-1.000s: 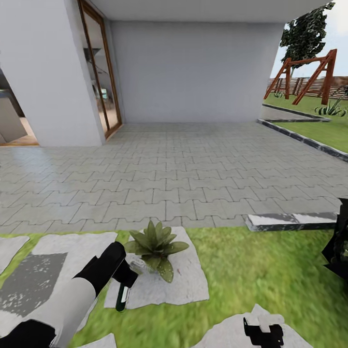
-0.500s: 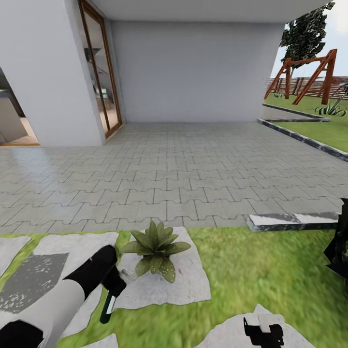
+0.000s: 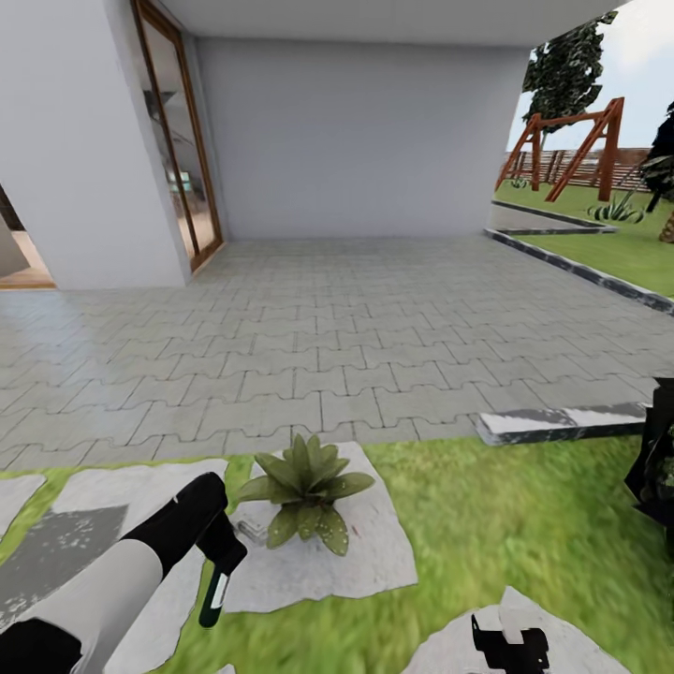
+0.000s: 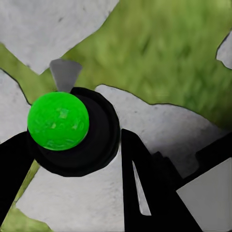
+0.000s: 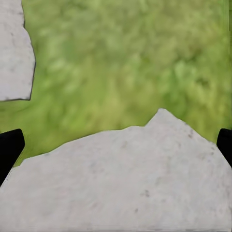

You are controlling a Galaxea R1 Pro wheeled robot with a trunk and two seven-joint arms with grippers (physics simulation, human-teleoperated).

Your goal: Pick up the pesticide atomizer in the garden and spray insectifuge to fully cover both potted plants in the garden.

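Observation:
My left gripper [image 3: 221,560] is shut on the pesticide atomizer [image 3: 213,599], a slim dark green bottle that hangs tilted below the fingers, just left of the potted plant. The left wrist view looks along the atomizer [image 4: 72,133] end-on: a bright green round face in a black ring, its grey nozzle beyond, clamped in my left gripper [image 4: 75,162]. The potted plant [image 3: 304,487], a low rosette of pointed green leaves, sits on a pale stepping stone [image 3: 374,562]; whitish specks dot its lower leaves. My right gripper [image 3: 510,646] is open low over another stone [image 5: 121,183], fingertips [image 5: 9,150] wide apart.
Green lawn [image 3: 505,524] surrounds the stones. A grey paved patio [image 3: 337,337] runs to the white house wall and a glass door [image 3: 178,150]. A stone kerb [image 3: 562,423] and a dark bush [image 3: 655,468] lie to the right, a wooden swing frame [image 3: 571,145] farther back.
The left gripper with the atomizer has dropped and pulled back to the left, away from the plant's leaves. The head view has shifted a little. The right gripper has kept its place.

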